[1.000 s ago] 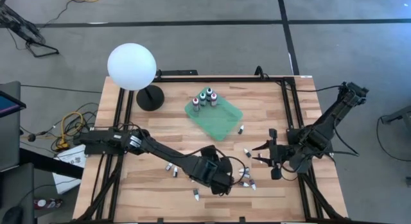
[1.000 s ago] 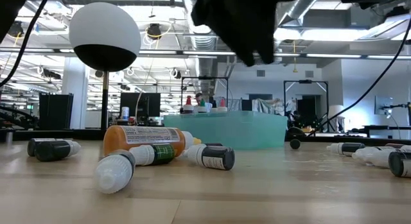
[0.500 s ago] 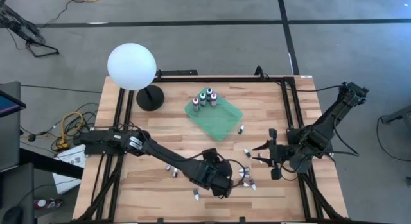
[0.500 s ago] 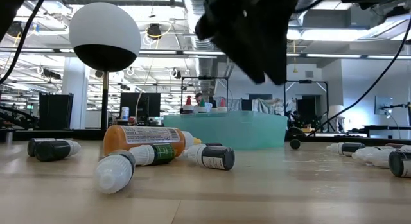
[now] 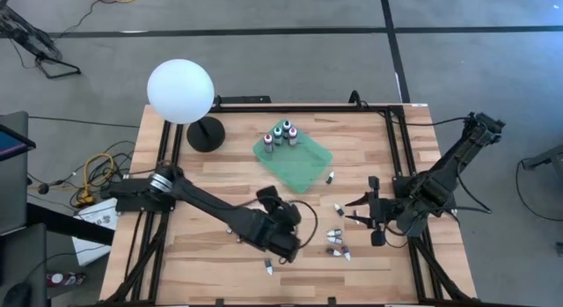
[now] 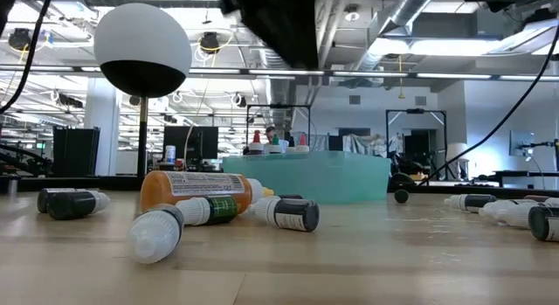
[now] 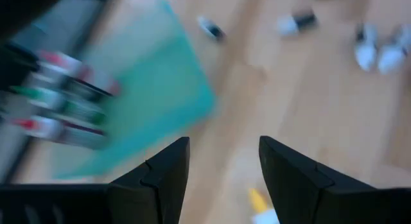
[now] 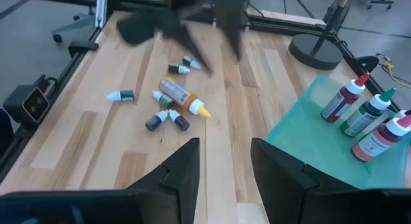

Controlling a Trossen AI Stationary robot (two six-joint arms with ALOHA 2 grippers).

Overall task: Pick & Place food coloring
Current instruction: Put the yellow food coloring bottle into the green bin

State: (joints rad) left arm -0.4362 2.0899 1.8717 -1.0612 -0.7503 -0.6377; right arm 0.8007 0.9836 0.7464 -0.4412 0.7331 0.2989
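Food coloring bottles lie scattered on the wooden table: small white-tipped ones (image 5: 334, 238), a lone one (image 5: 268, 268), and an orange bottle (image 8: 178, 94) with a yellow tip lying on its side among dark ones (image 6: 288, 213). Four larger bottles (image 5: 282, 134) stand upright in the green tray (image 5: 303, 171). My left gripper (image 5: 288, 230) hovers open above the table's near middle, and its wrist view shows nothing between the fingers (image 7: 168, 176). My right gripper (image 5: 350, 210) waits open to the right of the scattered bottles.
A white globe lamp (image 5: 180, 91) on a black base (image 5: 206, 134) stands at the far left. The black frame rails (image 5: 167, 149) run along the table's edges. Bare wood (image 5: 211, 188) lies between the lamp and the left arm.
My left gripper has swung from over the white-tipped bottles toward the table's left and risen, turning as it went; those bottles now show uncovered. It stays empty. The bottles have not moved.
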